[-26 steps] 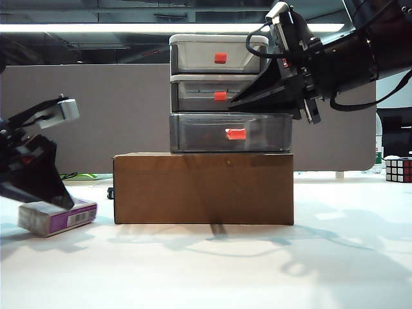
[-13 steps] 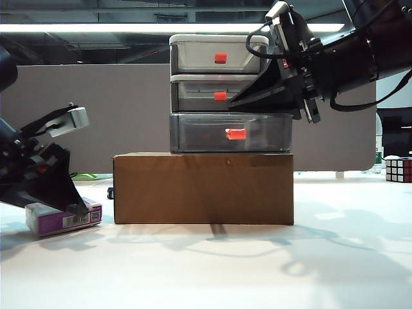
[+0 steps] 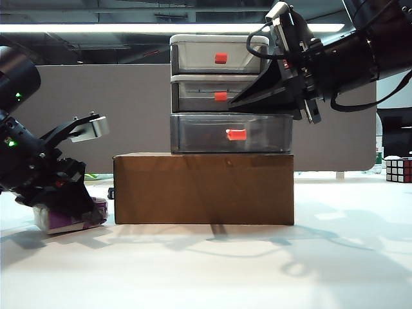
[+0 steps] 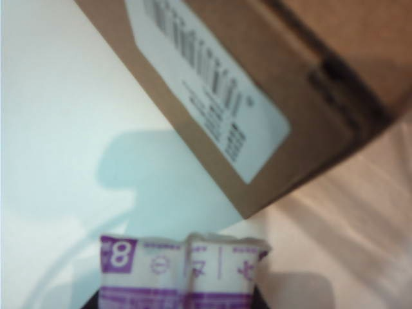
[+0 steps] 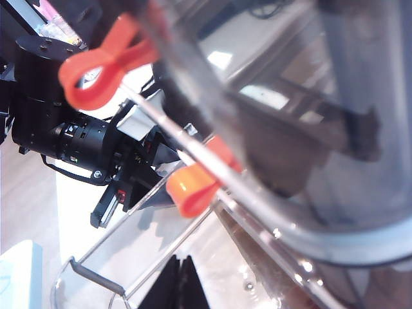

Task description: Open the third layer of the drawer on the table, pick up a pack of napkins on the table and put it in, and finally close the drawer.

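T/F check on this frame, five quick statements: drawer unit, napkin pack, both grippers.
1. The three-tier white-framed plastic drawer unit stands on a brown cardboard box. True.
2. The white-and-purple soft napkin pack is already inside the lowest smoky grey drawer. False: it lies on the white table, left of the box, under the left gripper.
3. The lowest drawer sticks out further than the two above it. True.
4. The right gripper hangs low over the table. False: it is up at the drawer unit, level with the middle drawer.
5. A Rubik's cube sits at the far right. True.
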{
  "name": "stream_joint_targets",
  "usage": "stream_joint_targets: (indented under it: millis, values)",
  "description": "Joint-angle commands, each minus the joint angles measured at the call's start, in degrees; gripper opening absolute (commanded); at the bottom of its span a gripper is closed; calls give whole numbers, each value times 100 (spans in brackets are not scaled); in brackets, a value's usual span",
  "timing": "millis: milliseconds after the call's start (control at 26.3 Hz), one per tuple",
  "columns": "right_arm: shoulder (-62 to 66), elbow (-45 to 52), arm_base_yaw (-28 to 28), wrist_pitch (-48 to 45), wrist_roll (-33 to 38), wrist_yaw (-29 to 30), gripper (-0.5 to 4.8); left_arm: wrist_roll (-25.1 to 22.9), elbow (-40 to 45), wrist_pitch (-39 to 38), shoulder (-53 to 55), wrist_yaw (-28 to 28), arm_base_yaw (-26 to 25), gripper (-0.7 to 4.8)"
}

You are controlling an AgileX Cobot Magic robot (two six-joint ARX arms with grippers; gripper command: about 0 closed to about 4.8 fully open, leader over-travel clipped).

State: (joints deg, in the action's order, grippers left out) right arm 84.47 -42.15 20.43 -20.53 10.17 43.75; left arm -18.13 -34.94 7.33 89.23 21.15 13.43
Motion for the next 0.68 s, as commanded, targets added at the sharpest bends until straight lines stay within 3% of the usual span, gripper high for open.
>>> stream_joint_targets:
  millis: [38,266,418,456,570,684]
  values:
    - [-2,-13,2,149,-15,7,-6,13,24,-308,-24,-39,0,120]
    - [-4,-13,2,146,-11,11,-6,-282,-367,-1198,-916,-354,0,120]
    - [-24,-15,2,144,26,160,-6,-267,-675,-1714,-1989,85,63,122]
    - [-42,-17,2,136,28,162,-6,-264,-730,-1709,-2323,361,192,124]
    - [-146,-20,2,107,31,162,-6,-262,-883,-1709,-2660,372,745,128]
    - [-448,-22,2,103,31,160,-6,-267,-1174,-1600,-2592,-13,1838,131]
